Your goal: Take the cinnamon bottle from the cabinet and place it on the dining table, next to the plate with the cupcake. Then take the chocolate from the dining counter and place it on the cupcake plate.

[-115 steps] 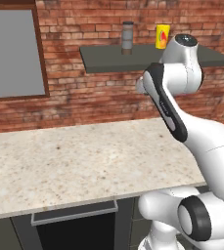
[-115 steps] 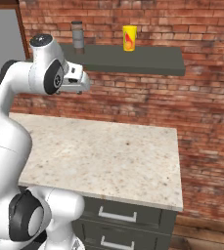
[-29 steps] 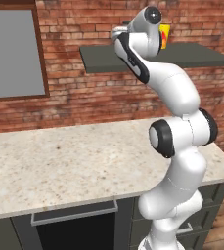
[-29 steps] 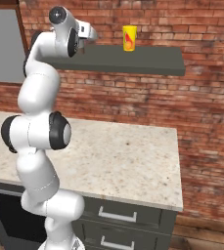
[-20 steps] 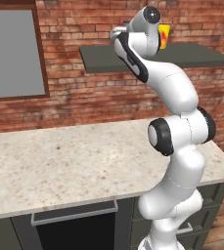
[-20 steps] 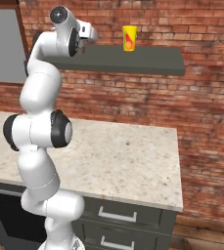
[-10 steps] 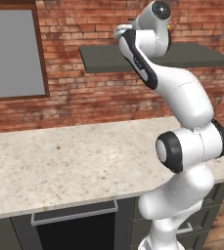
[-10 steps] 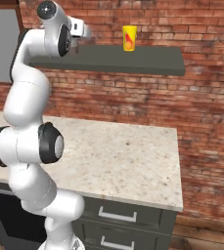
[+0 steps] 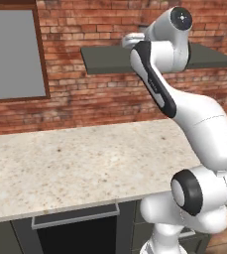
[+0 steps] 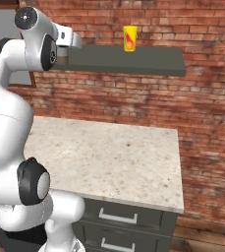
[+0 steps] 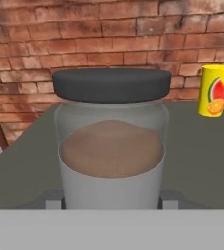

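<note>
Where brick backs, clear round cinnamon bottle (image 11: 111,141), dark cap.

A kitchen: brick wall (image 10: 133,98), stone counter (image 10: 109,162), drawer units (image 10: 119,221).

No readable text anywhere (fruit picture on yellow cup (image 11: 215,91)).

White arm (image 9: 184,109) before cabinet (image 9: 110,58)
</note>
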